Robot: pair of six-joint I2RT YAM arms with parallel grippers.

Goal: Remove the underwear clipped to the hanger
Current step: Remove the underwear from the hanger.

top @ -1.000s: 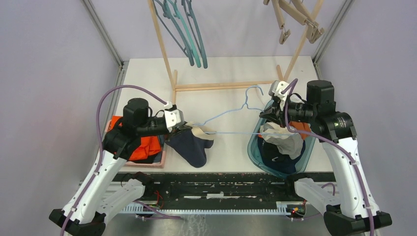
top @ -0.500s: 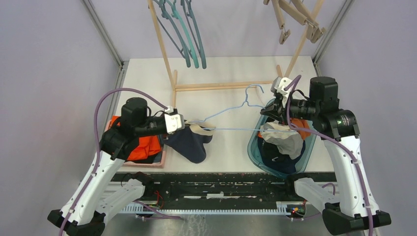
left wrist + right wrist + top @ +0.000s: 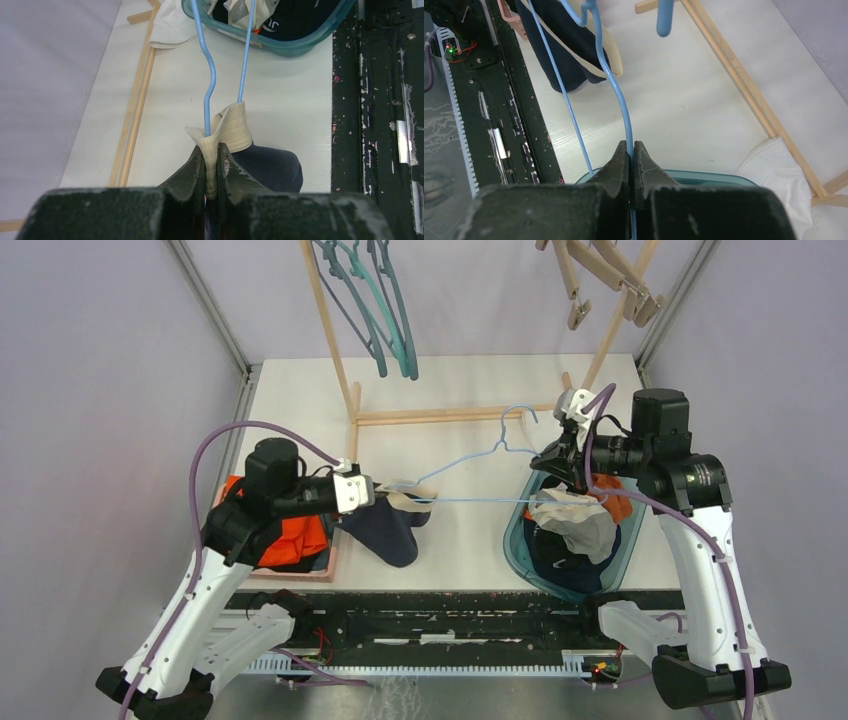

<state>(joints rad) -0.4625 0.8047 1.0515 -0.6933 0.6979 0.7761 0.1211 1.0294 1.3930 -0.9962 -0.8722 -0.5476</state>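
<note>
A light-blue wire hanger (image 3: 470,465) is held above the table between both arms. My left gripper (image 3: 375,490) is shut on the cream waistband (image 3: 232,130) of the navy underwear (image 3: 385,530), which droops to the table. In the left wrist view the hanger (image 3: 212,75) runs into the waistband fold just ahead of the left gripper (image 3: 212,150). My right gripper (image 3: 548,455) is shut on the hanger's wire. The right wrist view shows the right gripper (image 3: 631,147) pinching the upper wire of the hanger (image 3: 621,105). More underwear (image 3: 575,520) lies heaped in the teal basket (image 3: 515,540).
A pink tray (image 3: 330,560) with a bright-orange cloth (image 3: 295,540) sits under my left arm. A wooden rack (image 3: 450,415) crosses the back of the table, with teal hangers (image 3: 385,310) and wooden clips (image 3: 600,275) hanging from it. The table's black front rail (image 3: 430,605) runs along the near edge.
My right gripper has lifted its end of the hanger slightly toward the back. The left gripper has raised the navy underwear a little. Both grips are unchanged.
</note>
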